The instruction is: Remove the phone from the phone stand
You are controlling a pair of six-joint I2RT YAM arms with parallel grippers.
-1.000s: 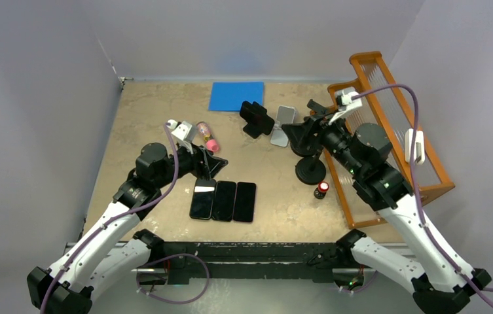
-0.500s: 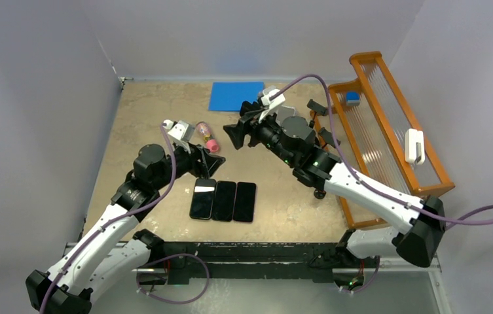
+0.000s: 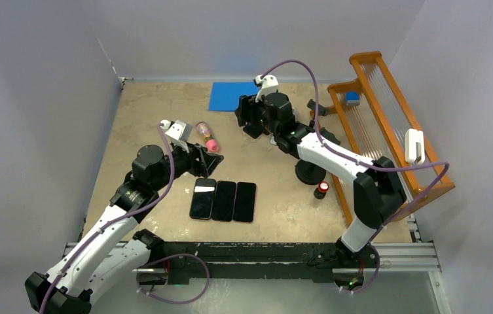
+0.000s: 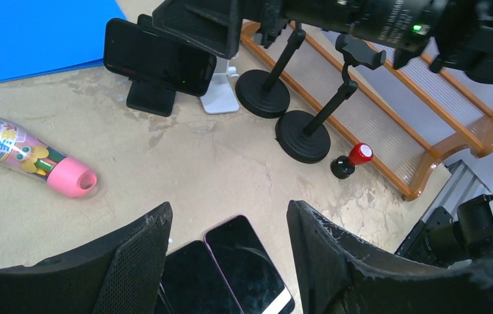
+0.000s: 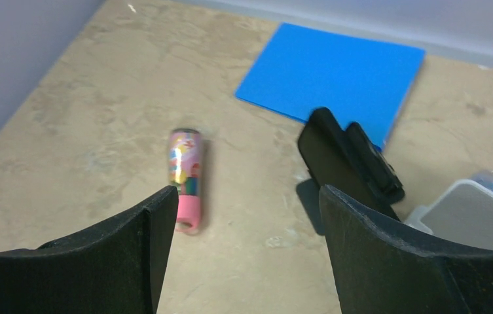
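Right hand (image 5: 245, 199): released, fingers spread wide, nothing between them. It hangs over the far middle of the surface (image 3: 152, 108), directly above the phone (image 5: 332, 156); no contact with the phone is visible in the wrist view. The phone is seated in the black phone stand (image 4: 149, 99), leaning back at a tilt with its dark screen facing the near side. The stand's clamp shows behind the phone's upper edge. Just beyond the phone lies a blue mat (image 5: 335, 69), flat on the surface. A white stand (image 4: 220, 91) sits just beside the phone stand on its right. A pink bottle (image 5: 184, 173) lies on its side to the left, apart from the phone. Left hand (image 4: 229, 210): also released, fingers apart and holding nothing. It hovers well above the surface, just beyond three phones (image 3: 224, 201) laid flat side by side at the near middle of the surface. To the right stand two black round-based stands (image 4: 302, 134), a small red-capped item (image 4: 351, 160) near them, and beyond these an orange rack (image 3: 397, 131) along the right edge.
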